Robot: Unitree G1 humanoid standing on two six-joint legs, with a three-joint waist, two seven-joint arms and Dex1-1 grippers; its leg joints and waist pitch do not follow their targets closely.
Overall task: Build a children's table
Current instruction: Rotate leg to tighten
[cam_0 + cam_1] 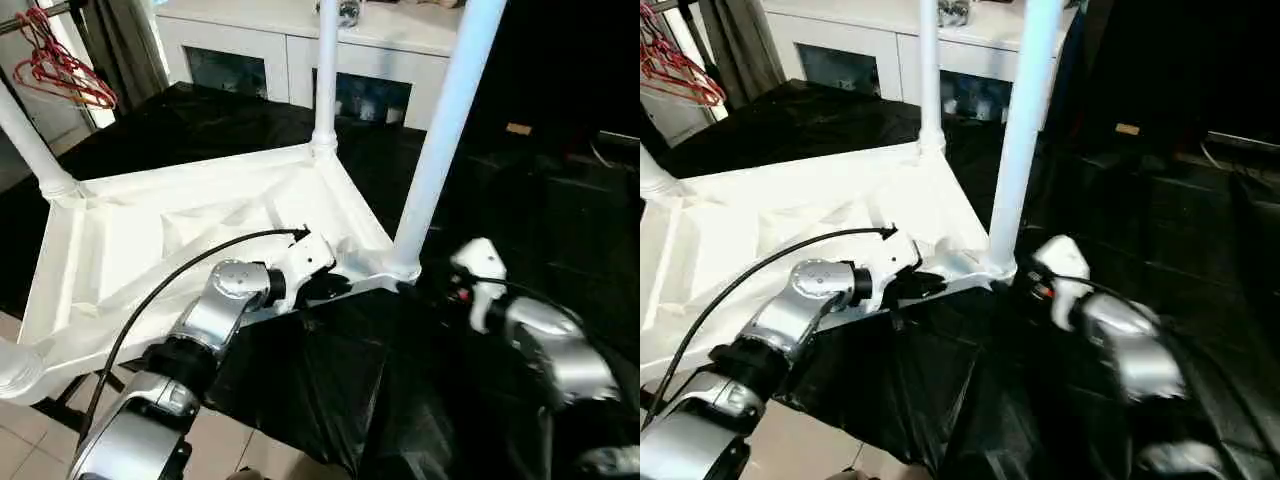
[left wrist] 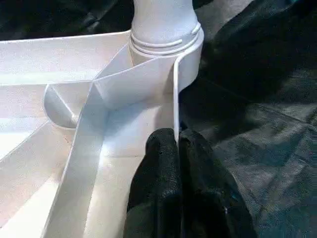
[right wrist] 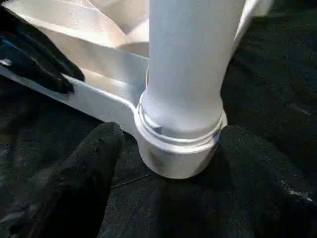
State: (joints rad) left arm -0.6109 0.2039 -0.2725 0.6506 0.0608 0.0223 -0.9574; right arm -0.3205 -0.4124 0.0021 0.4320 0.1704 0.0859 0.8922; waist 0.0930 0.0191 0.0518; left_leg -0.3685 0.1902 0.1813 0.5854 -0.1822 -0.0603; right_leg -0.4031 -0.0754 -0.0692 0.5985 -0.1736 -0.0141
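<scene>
Now the left hand (image 2: 177,148) clamps the near rim of the upturned tabletop (image 1: 150,240) on the black-draped bench (image 1: 330,390), while the right hand (image 3: 168,163), fingers apart, straddles the near-right leg (image 1: 440,130)'s socket, likely needing pressing home.

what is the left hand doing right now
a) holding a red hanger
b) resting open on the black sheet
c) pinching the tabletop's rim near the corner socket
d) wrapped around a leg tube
c: the left hand has its black fingers shut on the thin raised rim of the tabletop, close to the corner socket where a leg stands.
</scene>
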